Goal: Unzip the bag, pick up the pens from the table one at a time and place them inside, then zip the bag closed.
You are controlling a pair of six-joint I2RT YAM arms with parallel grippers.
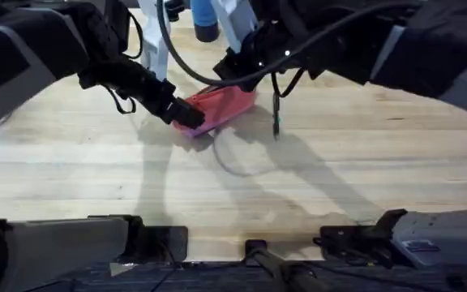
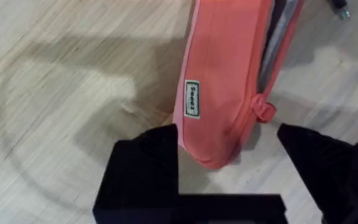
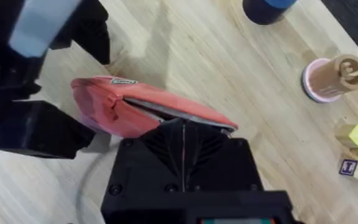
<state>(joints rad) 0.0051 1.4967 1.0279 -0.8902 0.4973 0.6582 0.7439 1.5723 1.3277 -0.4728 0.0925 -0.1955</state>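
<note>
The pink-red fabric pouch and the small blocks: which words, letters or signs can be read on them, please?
"Sooez", as far as it can be read: small white tag on the side of the pink-red fabric pouch.
"J", probably: blue letter on a small wooden block.
The same tag in the right wrist view: too blurred to read.

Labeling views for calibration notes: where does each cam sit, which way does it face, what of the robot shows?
Overhead: above the arm bases, looking down and forward at the table; both arms reach to the bag, a pen beside it.
Left wrist: on the left arm, looking down at the bag; left gripper straddles its end.
Right wrist: on the right arm, looking at the bag; right gripper shut at its zip.
Shared: all show the bag; right wrist also shows the left gripper.
</note>
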